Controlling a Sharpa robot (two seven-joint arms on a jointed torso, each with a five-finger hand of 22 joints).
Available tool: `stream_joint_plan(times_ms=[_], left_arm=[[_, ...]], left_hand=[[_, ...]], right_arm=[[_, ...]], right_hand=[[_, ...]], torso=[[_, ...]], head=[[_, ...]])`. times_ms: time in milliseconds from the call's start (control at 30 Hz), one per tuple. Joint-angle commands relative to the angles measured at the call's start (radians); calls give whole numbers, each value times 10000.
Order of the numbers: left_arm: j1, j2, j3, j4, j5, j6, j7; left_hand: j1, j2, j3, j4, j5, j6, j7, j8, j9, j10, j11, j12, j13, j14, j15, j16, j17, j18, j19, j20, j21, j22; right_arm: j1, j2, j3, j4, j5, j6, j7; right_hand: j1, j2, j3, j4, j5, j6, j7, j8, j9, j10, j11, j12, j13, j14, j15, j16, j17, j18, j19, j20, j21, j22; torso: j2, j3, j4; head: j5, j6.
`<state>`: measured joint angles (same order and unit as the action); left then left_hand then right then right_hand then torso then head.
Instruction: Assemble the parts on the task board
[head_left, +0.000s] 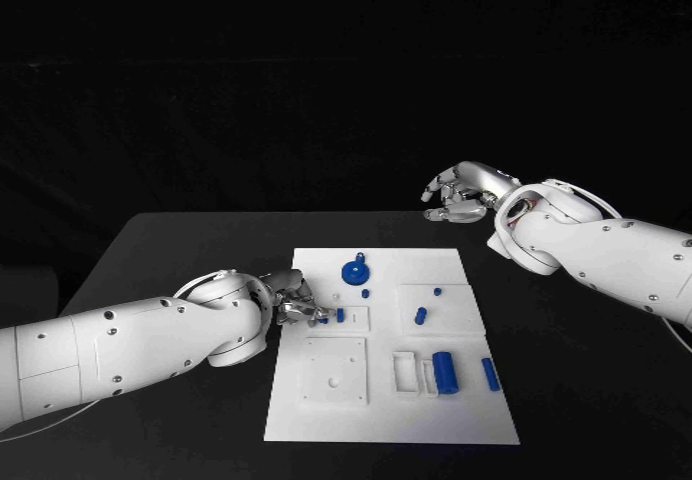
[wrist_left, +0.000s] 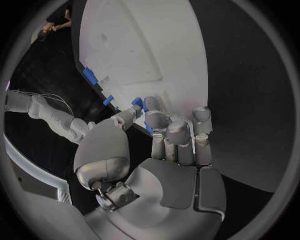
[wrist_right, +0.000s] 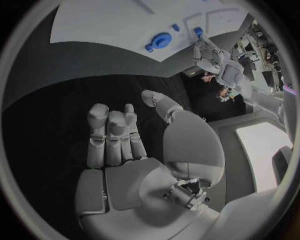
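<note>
The white task board (head_left: 433, 420) lies mid-table. My left hand (head_left: 293, 300) is at its left edge; thumb and a finger pinch a small blue part (wrist_left: 137, 103) just over the board (wrist_left: 144, 40). Beside the fingertips stands a short blue peg (head_left: 340, 315). A blue gear (head_left: 355, 271) sits near the far edge, and it shows again in the right wrist view (wrist_right: 161, 40). A blue cylinder (head_left: 444, 372) and a thin blue bar (head_left: 490, 373) lie at the right. My right hand (head_left: 464, 192) hovers beyond the board's far right corner, holding nothing, thumb apart from the fingers (wrist_right: 112, 135).
A raised white square plate (head_left: 335, 370) and a narrow white frame (head_left: 405, 370) sit on the board's near half. Three small blue pieces (head_left: 420, 315) lie scattered around its middle. Black tabletop (head_left: 188, 240) surrounds the board on all sides.
</note>
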<state>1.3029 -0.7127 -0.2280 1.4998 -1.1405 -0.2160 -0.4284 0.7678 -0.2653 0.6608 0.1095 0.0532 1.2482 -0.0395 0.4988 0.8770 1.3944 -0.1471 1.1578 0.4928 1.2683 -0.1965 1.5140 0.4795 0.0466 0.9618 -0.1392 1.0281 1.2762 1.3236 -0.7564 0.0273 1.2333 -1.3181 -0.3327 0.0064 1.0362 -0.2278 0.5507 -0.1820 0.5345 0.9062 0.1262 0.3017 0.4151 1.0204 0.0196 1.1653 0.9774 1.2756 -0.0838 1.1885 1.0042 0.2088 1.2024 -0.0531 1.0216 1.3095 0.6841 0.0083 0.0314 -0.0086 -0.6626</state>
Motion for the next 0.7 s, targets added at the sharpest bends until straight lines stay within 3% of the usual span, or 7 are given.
stream_joint_plan(times_ms=[33, 400, 600, 700], left_arm=[[6, 1, 10, 21, 152, -16, 63], [33, -9, 18, 8, 421, -96, 123], [36, 6, 18, 1, 501, -58, 140], [40, 23, 18, -7, 540, -24, 162]], left_hand=[[139, 44, -35, 0, -27, -69, 12, 58, 15, -19, 62, -3, -14, -65, -45, -73, 9, 75, 60, -1337, -45, 12], [265, 32, -108, 22, -23, -193, 53, -5, -2, -65, 98, -99, -71, -127, -52, -167, -41, 78, 30, -1330, -55, 27], [658, 369, -259, -270, 43, -225, 76, -47, -19, -40, 123, -171, -126, -125, -47, -221, -84, 73, -12, -1317, -63, 60], [899, 621, -427, -677, 712, -234, 90, -87, -47, -36, 138, -213, -159, -129, -35, -258, -115, 58, -46, -1302, -87, 86]], right_arm=[[-4, -3, 4, 9, -28, 100, 62], [-4, 0, 4, 5, -28, 97, 64], [-4, 0, 4, 4, -28, 93, 64], [-4, -2, 4, 7, -28, 93, 62]], right_hand=[[-55, -18, -28, -41, 59, 12, 78, -21, -12, -29, 11, 54, -14, -18, -52, -42, -4, 530, -26, -76, -23, 148], [-53, -16, -30, -45, 62, 11, 78, -21, -12, -29, 11, 55, -16, -18, -52, -42, -4, 530, -26, -76, -24, 148], [-50, -15, -30, -47, 63, 10, 78, -21, -13, -29, 11, 55, -16, -18, -53, -42, -4, 530, -25, -76, -24, 148], [-48, -14, -30, -48, 64, 10, 78, -21, -13, -28, 11, 56, -16, -18, -53, -42, -4, 530, -25, -76, -24, 148]], torso=[[0, -3, -1], [2, -4, 7], [3, -5, 2], [4, -3, 2]], head=[[3, -4], [-2, 13], [5, 2], [10, -3]])
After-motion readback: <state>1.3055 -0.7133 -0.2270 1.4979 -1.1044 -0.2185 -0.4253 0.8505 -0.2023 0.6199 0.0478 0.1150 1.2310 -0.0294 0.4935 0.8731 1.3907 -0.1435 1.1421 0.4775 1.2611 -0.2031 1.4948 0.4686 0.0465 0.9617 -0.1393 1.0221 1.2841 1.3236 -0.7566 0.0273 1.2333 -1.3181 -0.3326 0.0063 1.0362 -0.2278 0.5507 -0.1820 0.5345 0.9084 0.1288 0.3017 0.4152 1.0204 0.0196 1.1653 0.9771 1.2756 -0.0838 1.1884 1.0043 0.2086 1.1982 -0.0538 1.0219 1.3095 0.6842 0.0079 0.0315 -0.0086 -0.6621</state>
